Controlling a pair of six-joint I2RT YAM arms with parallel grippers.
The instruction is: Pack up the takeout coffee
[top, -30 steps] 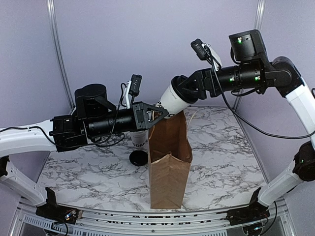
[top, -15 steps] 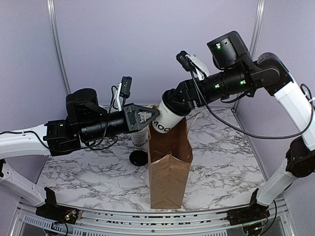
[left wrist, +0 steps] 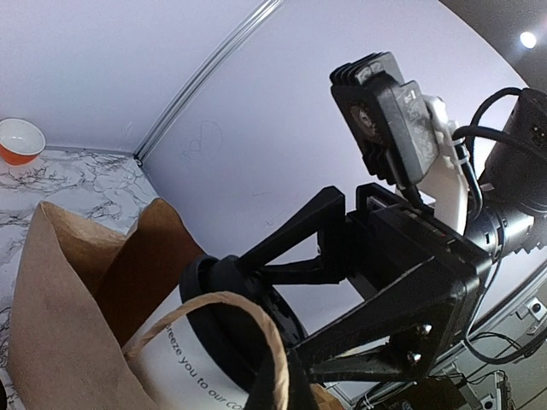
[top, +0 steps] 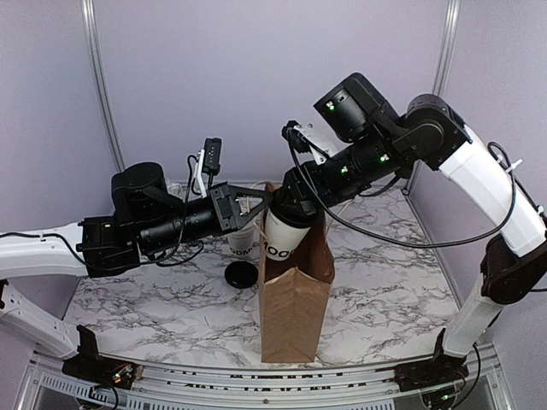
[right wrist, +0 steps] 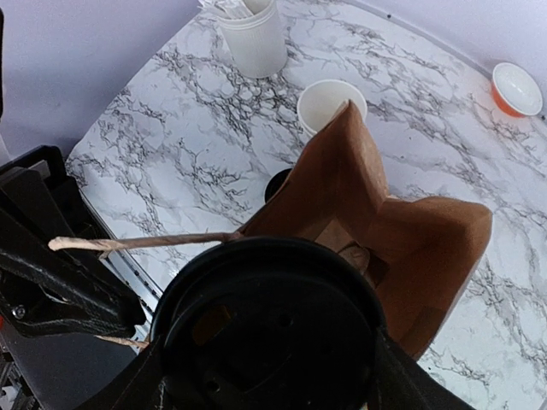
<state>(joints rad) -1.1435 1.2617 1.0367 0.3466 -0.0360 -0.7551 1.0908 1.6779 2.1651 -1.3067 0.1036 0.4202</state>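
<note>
Top external: right jaws clamp the takeout coffee (top: 279,240), tilted at the paper bag (top: 295,307) mouth; left jaws pinch its handle (right wrist: 145,241). Level, then lower slowly.

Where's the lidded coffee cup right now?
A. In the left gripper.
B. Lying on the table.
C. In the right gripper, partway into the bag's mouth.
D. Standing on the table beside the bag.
C: the right gripper clamps the cup by its lid, base below the paper bag's rim; the left gripper holds the bag's handle.

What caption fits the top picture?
The right gripper holds the coffee cup in the bag's mouth; left gripper pinches its handle.
</note>
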